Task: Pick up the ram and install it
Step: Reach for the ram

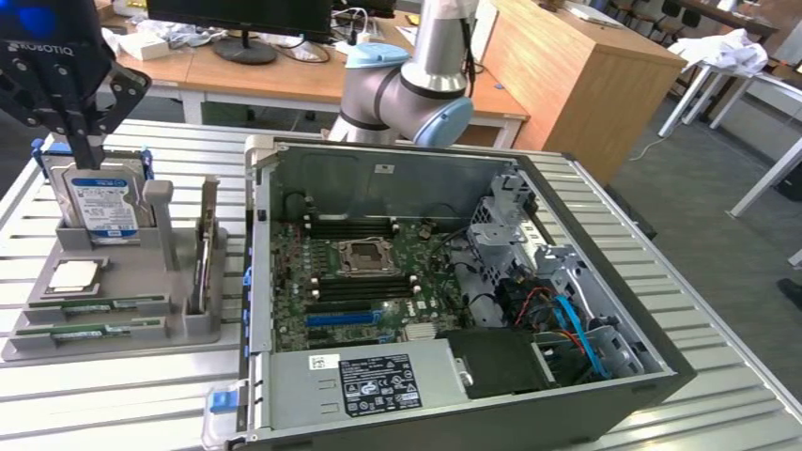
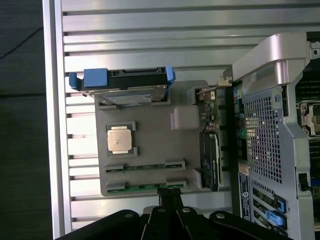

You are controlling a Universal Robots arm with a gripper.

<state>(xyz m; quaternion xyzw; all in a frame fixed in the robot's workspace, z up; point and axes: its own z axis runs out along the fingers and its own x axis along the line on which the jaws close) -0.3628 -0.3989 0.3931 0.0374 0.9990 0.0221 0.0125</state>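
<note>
Tool [image 1: 85,155], closed, above gray tray [image 1: 138,282] with ram [image 1: 94,307]

ram [image 1: 90,305] in holder [image 1: 131,278], case [image 1: 326,169] just beside

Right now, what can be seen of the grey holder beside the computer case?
The grey holder looks like moulded plastic, with pockets and ridges. It lies flat on the slatted metal table, at the exterior view's left of the open computer case. A hard drive stands upright in its far end, a square processor sits in a pocket, two green ram sticks stand on edge in narrow slots at its near end, and a thin card stands on edge.
</note>
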